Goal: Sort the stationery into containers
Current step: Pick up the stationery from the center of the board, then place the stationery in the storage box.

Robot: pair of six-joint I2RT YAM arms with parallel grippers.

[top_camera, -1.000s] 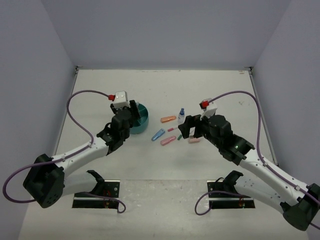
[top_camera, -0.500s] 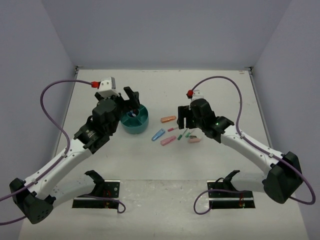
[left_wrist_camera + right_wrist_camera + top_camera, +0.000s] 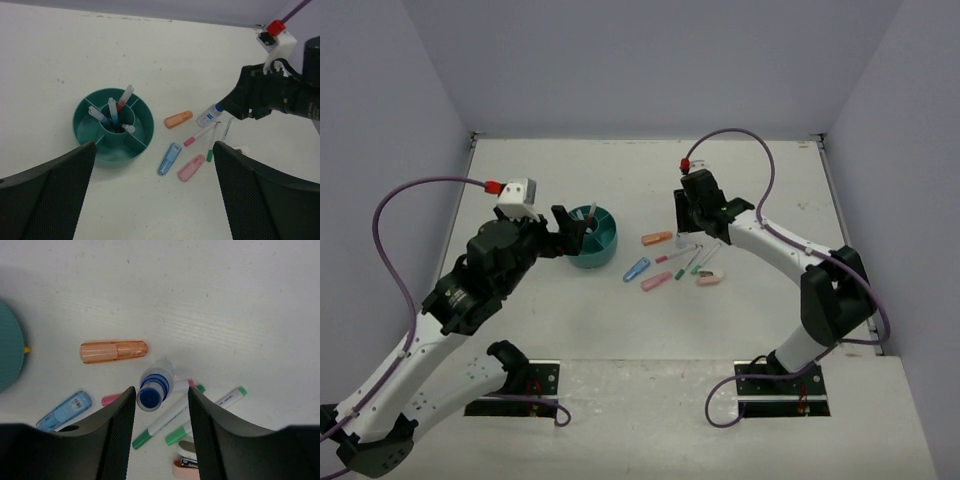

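The teal container [image 3: 90, 125] stands on the table with several pens [image 3: 114, 112] upright in its central cup. To its right lie an orange marker [image 3: 113, 351], a light-blue marker [image 3: 169, 158], a pink marker [image 3: 191, 167], a pink-capped pen [image 3: 200, 135] and two green-capped pens [image 3: 165, 425]. A small blue-capped clear bottle [image 3: 155, 385] stands between the fingers of my right gripper [image 3: 161, 391]. Those jaws are partly closed, with a gap still showing beside the cap. My left gripper [image 3: 155, 200] hangs open above the table, just near of the container [image 3: 592, 237], holding nothing.
A small pink and white item [image 3: 708, 281] lies nearest to me among the loose pieces. The right arm [image 3: 790, 250] reaches in from the right over the pens. Purple cables arc above both wrists. Walls close the table on three sides.
My left gripper opened wide and pulled back left of the container. My right gripper swung further back over the bottle and its jaws have narrowed around it.
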